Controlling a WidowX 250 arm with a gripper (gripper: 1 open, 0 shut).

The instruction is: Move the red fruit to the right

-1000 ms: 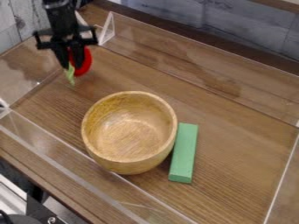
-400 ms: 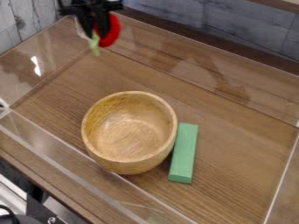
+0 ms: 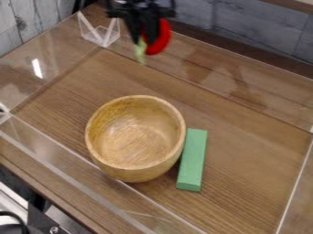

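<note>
The red fruit (image 3: 158,36) hangs in the air behind the wooden bowl (image 3: 134,137), held by the claw (image 3: 152,33), which is closed on it with the green stem end pointing down. A second ago it was far to the left of the bowl, so it has been carried rightward and is now well behind the bowl's far rim; I judge the transport is well under way but the placing is not done. The wooden table (image 3: 244,110), with clear walls around it, also holds a green block (image 3: 192,159) just right of the bowl.
</note>
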